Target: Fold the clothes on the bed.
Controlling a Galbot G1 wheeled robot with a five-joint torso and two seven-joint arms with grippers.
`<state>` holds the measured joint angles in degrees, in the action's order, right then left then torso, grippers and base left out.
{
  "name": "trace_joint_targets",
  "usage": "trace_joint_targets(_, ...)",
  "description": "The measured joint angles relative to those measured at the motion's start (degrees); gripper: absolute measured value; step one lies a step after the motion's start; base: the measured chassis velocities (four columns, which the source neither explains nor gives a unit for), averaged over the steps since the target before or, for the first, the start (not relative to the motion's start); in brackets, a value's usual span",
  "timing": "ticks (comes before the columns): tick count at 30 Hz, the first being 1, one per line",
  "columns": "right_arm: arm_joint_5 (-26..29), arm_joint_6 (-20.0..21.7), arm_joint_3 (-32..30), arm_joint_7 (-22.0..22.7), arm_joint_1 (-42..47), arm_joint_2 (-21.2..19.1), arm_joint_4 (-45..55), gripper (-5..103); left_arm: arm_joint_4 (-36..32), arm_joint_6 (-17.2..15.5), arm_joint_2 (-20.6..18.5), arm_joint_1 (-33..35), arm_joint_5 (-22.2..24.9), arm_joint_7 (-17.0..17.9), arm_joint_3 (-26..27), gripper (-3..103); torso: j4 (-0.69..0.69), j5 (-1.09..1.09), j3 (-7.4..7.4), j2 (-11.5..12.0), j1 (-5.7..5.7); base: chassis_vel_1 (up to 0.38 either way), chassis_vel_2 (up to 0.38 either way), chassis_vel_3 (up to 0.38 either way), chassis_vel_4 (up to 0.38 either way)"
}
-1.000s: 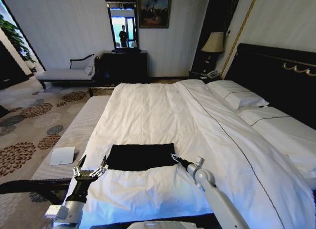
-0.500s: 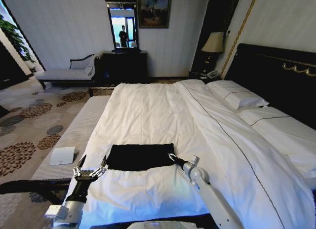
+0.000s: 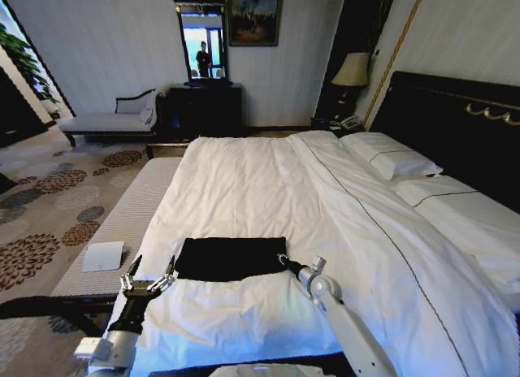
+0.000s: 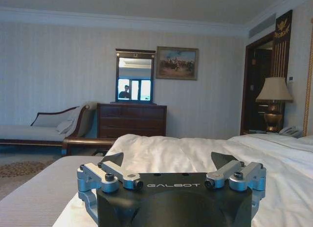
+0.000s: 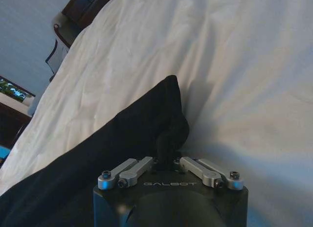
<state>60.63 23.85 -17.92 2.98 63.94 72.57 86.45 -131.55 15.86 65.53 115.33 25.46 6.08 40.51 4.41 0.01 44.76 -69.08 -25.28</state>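
1 right tool (image 3: 283, 259) pinches the clothes (image 3: 230, 257).

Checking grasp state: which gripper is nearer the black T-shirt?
Right. The right gripper is shut on the black T-shirt at its right edge; the left gripper hangs open just off its left edge, not touching.

- 1 black T-shirt (image 3: 230, 257), folded into a rectangle, lies on the bed (image 3: 268, 190) near its foot.
- 1 bed, white-covered, with 1 dark headboard (image 3: 455, 125).
- 2 white pillows (image 3: 390, 159) lie at the bed's head, just beside the headboard.
- 2 grippers at the bed's foot: the left gripper (image 3: 148, 281) beside the T-shirt, the right gripper (image 3: 283, 260) at its corner.
- 1 lamp (image 3: 352, 71) stands beyond the bed's head.
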Motion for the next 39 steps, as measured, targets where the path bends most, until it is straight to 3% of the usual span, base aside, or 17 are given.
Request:
trace_joint_targets(12, 0.8, -0.3, -2.1, 1.8, 1.8, -0.7, 5.5, 7, 0.0, 0.0, 0.0, 0.0, 0.0, 0.0, 0.0, 100, 0.0, 0.0, 0.0, 0.0, 0.0, 0.0, 0.0, 0.0, 0.0)
trace_joint_targets(17, 3.6, 0.1, -4.2, 3.7, 2.0, -2.2, 8.5, 7, 0.0, 0.0, 0.0, 0.0, 0.0, 0.0, 0.0, 100, 0.0, -0.01, 0.0, 0.0, 0.0, 0.0, 0.0, 0.0, 0.0)
trace_joint_targets(27, 6.4, 0.7, -8.8, 4.2, 1.8, -9.6, 9.7, 7, 0.0, 0.0, 0.0, 0.0, 0.0, 0.0, 0.0, 100, 0.01, 0.0, 0.0, 0.0, 0.0, 0.0, 0.0, 0.0, 0.0)
trace_joint_targets(30, 5.9, 0.9, -10.3, 3.8, 0.7, -13.8, 7.6, 7, 0.0, 0.0, 0.0, 0.0, 0.0, 0.0, 0.0, 100, 0.02, 0.0, 0.0, 0.0, 0.0, 0.0, 0.0, 0.0, 0.0)
trace_joint_targets(39, 4.7, 1.2, -11.3, 2.9, -2.7, -17.7, 0.9, 7, 0.0, 0.0, 0.0, 0.0, 0.0, 0.0, 0.0, 100, 0.01, 0.0, 0.0, 0.0, 0.0, 0.0, 0.0, 0.0, 0.0)
